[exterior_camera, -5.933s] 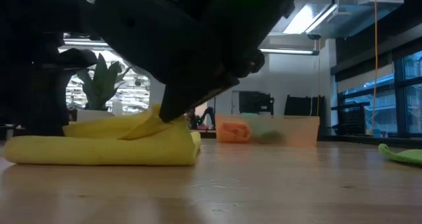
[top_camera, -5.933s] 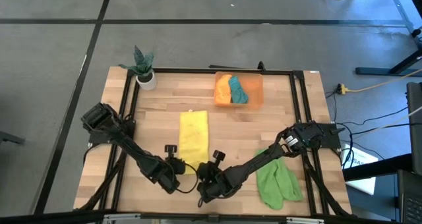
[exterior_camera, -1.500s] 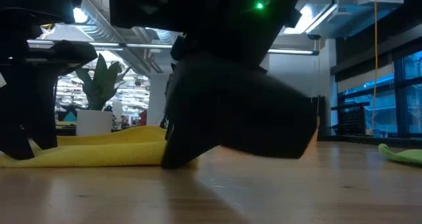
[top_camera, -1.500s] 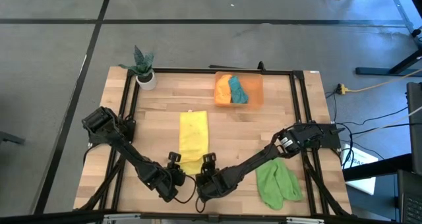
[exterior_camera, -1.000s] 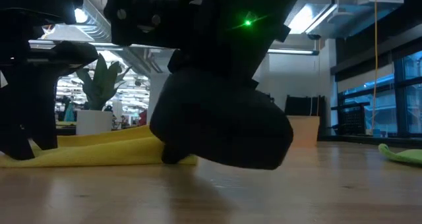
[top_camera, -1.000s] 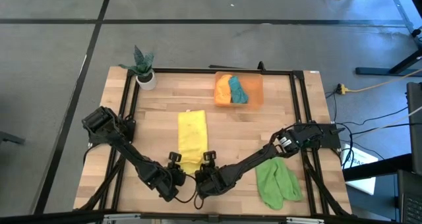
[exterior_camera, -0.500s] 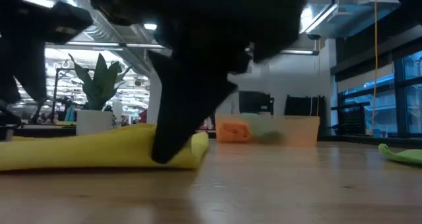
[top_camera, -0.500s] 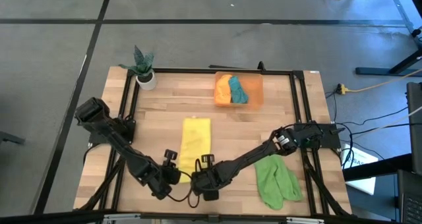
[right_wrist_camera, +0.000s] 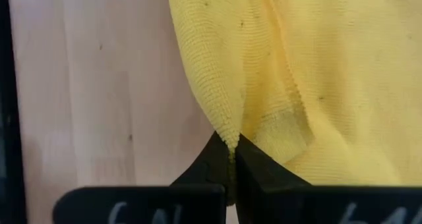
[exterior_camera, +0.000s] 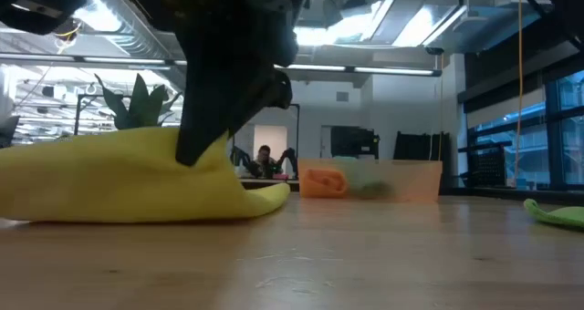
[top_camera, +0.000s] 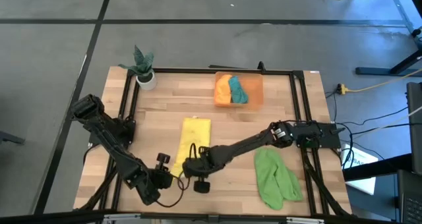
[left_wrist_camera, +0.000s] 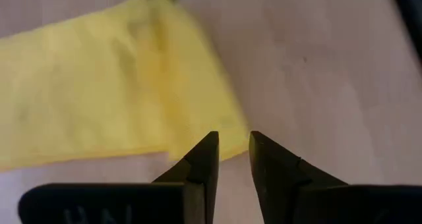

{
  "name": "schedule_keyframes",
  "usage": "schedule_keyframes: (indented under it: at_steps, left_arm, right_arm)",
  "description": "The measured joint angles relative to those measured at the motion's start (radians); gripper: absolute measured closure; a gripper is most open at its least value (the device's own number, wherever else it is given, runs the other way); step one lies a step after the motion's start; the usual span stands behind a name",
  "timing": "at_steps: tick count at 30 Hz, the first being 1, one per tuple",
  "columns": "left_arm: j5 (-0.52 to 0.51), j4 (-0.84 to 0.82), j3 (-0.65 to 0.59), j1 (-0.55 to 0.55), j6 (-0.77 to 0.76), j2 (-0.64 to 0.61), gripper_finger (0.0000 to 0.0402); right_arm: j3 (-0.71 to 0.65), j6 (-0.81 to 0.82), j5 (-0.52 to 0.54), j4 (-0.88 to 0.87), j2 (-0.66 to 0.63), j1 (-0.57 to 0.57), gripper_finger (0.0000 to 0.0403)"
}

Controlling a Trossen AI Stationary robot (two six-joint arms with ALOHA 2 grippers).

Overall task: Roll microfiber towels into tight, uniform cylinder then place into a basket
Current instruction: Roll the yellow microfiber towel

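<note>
Going left to right in the overhead shot, we've got the left end effector (top_camera: 163, 174) sitting lower left of centre, fingers a little spread with nothing between them, right by the near edge of the yellow towel (top_camera: 192, 140). The right end effector (top_camera: 191, 163) is just beside it, pressed together and pinching a fold of that yellow towel, lifting it off the counter (top_camera: 224, 125). Further right, the light green towel (top_camera: 275, 178) lies flat at lower right. The basket (top_camera: 256, 85) at upper centre holds the orange towel (top_camera: 223, 88) and the teal towel (top_camera: 236, 89).
</note>
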Motion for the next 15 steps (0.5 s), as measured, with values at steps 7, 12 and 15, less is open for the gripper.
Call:
schedule_keyframes:
  at_steps: [7, 12, 15]
  left_arm:
    - [-0.031, 0.118, 0.000, -0.029, 0.077, 0.024, 0.0324]
    - [-0.033, 0.102, 0.000, -0.017, 0.103, 0.078, 0.0324]
    - [-0.034, 0.078, 0.000, -0.012, 0.103, 0.081, 0.0324]
  right_arm:
    - [0.008, 0.009, -0.124, 0.005, -0.003, -0.058, 0.0396]
    - [0.008, 0.031, -0.156, 0.005, -0.003, -0.081, 0.0399]
    - [0.008, 0.046, -0.195, -0.002, -0.003, -0.092, 0.0399]
